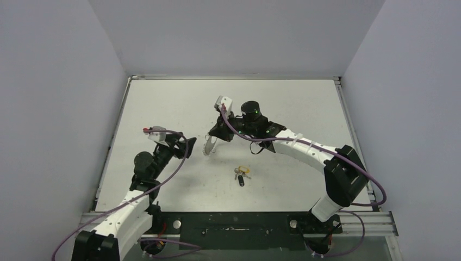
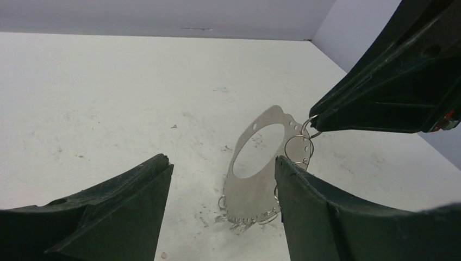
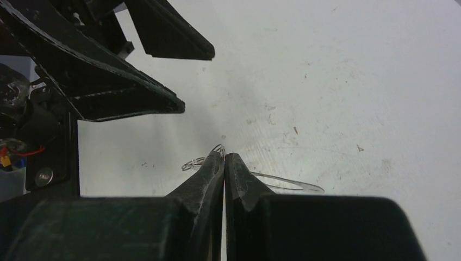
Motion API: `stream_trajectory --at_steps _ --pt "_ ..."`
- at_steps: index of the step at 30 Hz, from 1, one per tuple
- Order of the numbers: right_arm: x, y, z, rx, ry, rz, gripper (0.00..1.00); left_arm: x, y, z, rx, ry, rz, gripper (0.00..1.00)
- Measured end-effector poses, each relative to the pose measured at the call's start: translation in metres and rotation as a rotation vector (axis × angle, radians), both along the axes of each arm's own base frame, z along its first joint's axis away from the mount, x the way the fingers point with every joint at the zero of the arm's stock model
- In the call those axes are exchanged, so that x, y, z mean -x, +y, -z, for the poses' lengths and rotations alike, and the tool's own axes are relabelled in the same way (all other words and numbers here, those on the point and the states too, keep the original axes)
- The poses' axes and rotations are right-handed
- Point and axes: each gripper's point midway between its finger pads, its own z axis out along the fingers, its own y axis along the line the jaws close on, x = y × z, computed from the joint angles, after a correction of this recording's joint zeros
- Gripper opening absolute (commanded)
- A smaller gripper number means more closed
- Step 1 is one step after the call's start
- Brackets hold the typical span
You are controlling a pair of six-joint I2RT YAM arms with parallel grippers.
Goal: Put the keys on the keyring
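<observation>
- The right gripper (image 3: 224,156) pinched the upper edge of the keyring (image 2: 249,191), which hung in the air with its lower rings above the table (image 1: 304,103).
- The left gripper (image 2: 223,163) was spread, near the keyring but not touching it.
- The keys (image 1: 241,174) lay together, apart from the keyring.
</observation>
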Motion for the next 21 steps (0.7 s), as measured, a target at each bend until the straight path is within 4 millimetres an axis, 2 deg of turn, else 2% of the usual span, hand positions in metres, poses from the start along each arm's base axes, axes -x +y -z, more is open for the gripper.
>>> stream_trajectory --at_steps 4,7,11,18,21 --pt "0.003 0.002 0.003 -0.028 -0.014 -0.026 0.0 0.0 -0.019 0.007 -0.059 -0.009 0.071 0.65" --pt "0.008 -0.003 0.018 -0.035 0.005 -0.034 0.0 0.006 -0.041 0.01 -0.123 -0.04 0.145 0.65" --pt "0.015 -0.018 0.04 -0.064 0.046 -0.024 0.0 0.015 -0.062 0.017 -0.216 -0.092 0.225 0.65" --pt "0.029 -0.052 0.083 -0.057 0.107 0.012 0.0 0.018 -0.076 0.024 -0.329 -0.179 0.296 0.61" --pt "0.031 -0.055 0.084 -0.074 0.094 -0.004 0.0 0.021 -0.081 0.03 -0.37 -0.208 0.344 0.59"
